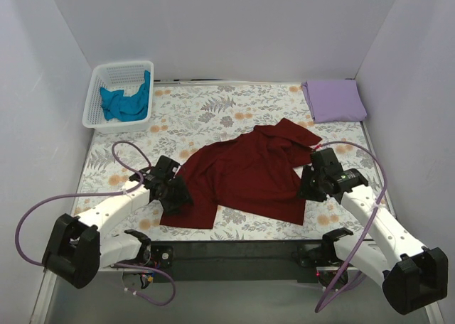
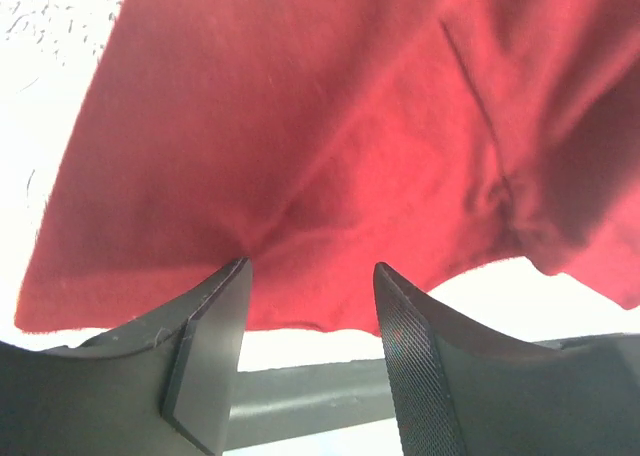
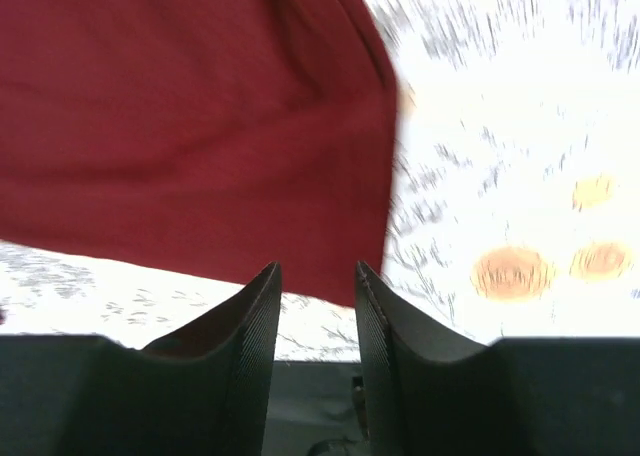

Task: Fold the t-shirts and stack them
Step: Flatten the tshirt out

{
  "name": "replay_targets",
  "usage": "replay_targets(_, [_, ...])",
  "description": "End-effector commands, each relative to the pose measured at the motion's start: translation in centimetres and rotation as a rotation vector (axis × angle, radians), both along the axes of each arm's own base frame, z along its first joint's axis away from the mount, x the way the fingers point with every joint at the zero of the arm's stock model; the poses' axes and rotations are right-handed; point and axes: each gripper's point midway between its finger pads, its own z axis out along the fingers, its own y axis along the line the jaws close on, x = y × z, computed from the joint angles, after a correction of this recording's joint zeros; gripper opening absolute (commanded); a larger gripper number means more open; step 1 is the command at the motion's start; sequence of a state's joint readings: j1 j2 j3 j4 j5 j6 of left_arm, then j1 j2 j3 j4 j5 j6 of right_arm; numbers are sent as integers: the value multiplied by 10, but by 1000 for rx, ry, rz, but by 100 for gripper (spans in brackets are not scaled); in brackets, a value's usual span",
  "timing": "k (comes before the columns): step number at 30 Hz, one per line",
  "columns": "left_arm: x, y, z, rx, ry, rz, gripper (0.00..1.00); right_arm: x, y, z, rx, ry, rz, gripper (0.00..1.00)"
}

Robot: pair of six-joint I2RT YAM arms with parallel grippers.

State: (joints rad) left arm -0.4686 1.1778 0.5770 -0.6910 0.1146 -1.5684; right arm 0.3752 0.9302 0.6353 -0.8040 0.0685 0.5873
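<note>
The dark red t-shirt (image 1: 245, 171) lies open and crumpled in the middle of the flowery cloth (image 1: 206, 107). The left pincer (image 1: 176, 194) is low at the shirt's near left corner. Its fingers stand wide apart, and the red edge lies just past their tips (image 2: 310, 266). The right pincer (image 1: 309, 184) is at the shirt's right side. Only a narrow gap shows between its fingers, with the shirt's corner right at the tips (image 3: 317, 268). The purple t-shirt (image 1: 334, 100) lies folded in the far right corner. The blue t-shirt (image 1: 124, 104) is bunched up in the white basket (image 1: 92, 114) at the far left.
</note>
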Motion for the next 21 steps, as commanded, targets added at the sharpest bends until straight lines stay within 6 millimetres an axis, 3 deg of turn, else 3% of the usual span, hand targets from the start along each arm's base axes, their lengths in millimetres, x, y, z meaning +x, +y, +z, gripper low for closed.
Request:
replay_targets(1, [7,-8,31,-59,-66,17,51,31,13,31,21,-151,148,43])
replay_targets(2, [21,-2,38,-19,-124,29,52,44,30,39,88,-205,205,43])
replay_targets(4, [49,-4,59,13,-216,4,52,57,43,45,129,-252,249,43])
replay_targets(6, [74,1,66,94,-278,-8,52,73,58,51,173,-273,282,43])
replay_targets(7, [97,-5,73,114,-313,-40,52,79,62,53,179,-277,291,42])
replay_targets(9, [123,-14,79,130,-354,-73,52,93,70,49,190,-266,312,41])
replay_targets(10, [133,-17,63,168,-322,-116,52,97,72,47,188,-260,314,41])
replay_targets(11, [152,-25,75,165,-362,-127,52,100,75,37,184,-230,324,40])
replay_targets(14, [189,-39,57,204,-359,-187,51,110,75,21,161,-195,323,40])
replay_targets(16, [202,-49,47,198,-343,-218,47,112,75,9,147,-162,316,40])
replay_targets(17, [203,-52,25,210,-291,-246,45,110,74,4,140,-148,315,40])
replay_targets(18, [212,-60,29,193,-299,-257,42,110,73,1,134,-139,310,40])
replay_targets(21, [217,-68,9,179,-264,-283,38,107,67,-12,114,-119,302,40])
